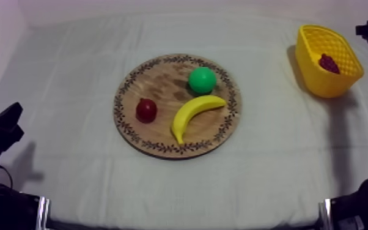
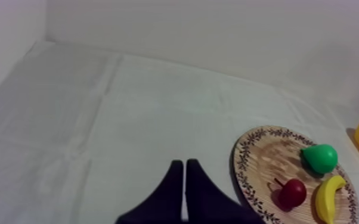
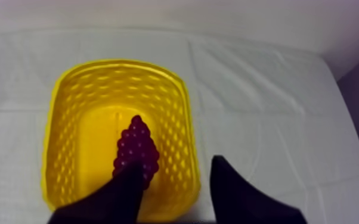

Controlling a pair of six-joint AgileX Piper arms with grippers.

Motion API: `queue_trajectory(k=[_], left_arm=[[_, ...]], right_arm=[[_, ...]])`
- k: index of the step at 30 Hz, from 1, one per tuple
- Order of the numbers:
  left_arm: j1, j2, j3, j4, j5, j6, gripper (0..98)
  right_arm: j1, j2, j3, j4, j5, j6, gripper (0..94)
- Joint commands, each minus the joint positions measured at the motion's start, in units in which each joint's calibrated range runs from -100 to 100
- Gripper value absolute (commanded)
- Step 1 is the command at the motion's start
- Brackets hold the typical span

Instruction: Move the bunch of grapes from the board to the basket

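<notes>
1. Lying on the floor of the basket [image 3: 62,119]: grapes [image 3: 136,149], directly below the right gripper [image 3: 176,167] and towards one of its 2 fingers.
2. Right gripper: fingers spread apart with nothing between them. It hangs over the basket's near wall.
3. Left gripper [image 2: 183,162]: fingers pressed together into a wedge, gripping nothing, well above bare cloth [image 2: 98,119]. The board [image 2: 265,155] lies off to its side, apart from it.
4. Board contents, 3 items: pear [image 1: 202,79], small red fruit [image 1: 146,109], banana [image 1: 195,113]. No grapes on it.
5. Progress, as a judgement: pick and drop both look done, since the bunch sits inside the basket and free of the grip. At most, what remains is to lift the right arm clear.
6. Hard to make out:
   - 1 finger of the right gripper overlaps the near end of the bunch, so contact or mere hovering cannot be told.
   - The same fingers hide part of the basket's near wall.
   - From above, the grapes show as a small dark patch behind the basket's rim.
</notes>
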Motion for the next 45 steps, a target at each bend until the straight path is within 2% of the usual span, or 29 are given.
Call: queue_trajectory(k=[1, 11, 18, 23, 33, 35, 37, 40, 45], left_arm=[[-0.03, 0.00, -0.03, 0.02, 0.02, 0.01, 0.1], [-0.03, 0.00, -0.03, 0.02, 0.02, 0.01, 0.1], [-0.03, 0.00, -0.03, 0.02, 0.02, 0.01, 0.1], [-0.03, 0.00, -0.03, 0.02, 0.02, 0.01, 0.1], [-0.03, 0.00, -0.03, 0.02, 0.02, 0.01, 0.1], [-0.03, 0.00, -0.03, 0.02, 0.02, 0.01, 0.1], [-0.03, 0.00, -0.03, 0.02, 0.02, 0.01, 0.1], [-0.03, 0.00, -0.03, 0.02, 0.02, 0.01, 0.1], [-0.03, 0.00, -0.03, 0.02, 0.02, 0.01, 0.1]], right_arm=[[-0.05, -7.10, 6.14, -0.49, -2.15, 0.81, 30.3], [-1.19, -25.91, 22.01, -5.53, -5.97, 5.31, 18.6], [-2.45, -37.94, 31.53, -6.34, -6.46, 6.32, 13.7], [-3.96, -46.55, 37.51, -4.82, -5.57, 5.02, 10.7], [-7.27, -62.08, 47.54, 1.08, -2.09, -2.15, 1.7], [-7.71, -64.68, 49.27, 1.36, -1.45, -3.14, 1.2], [-7.61, -67.08, 51.18, -0.08, -1.63, -2.62, 0.9], [-7.39, -70.15, 52.87, -4.20, -1.61, -0.05, 0.7], [-7.41, -74.30, 53.61, -8.65, 1.30, 2.10, 0.7]])
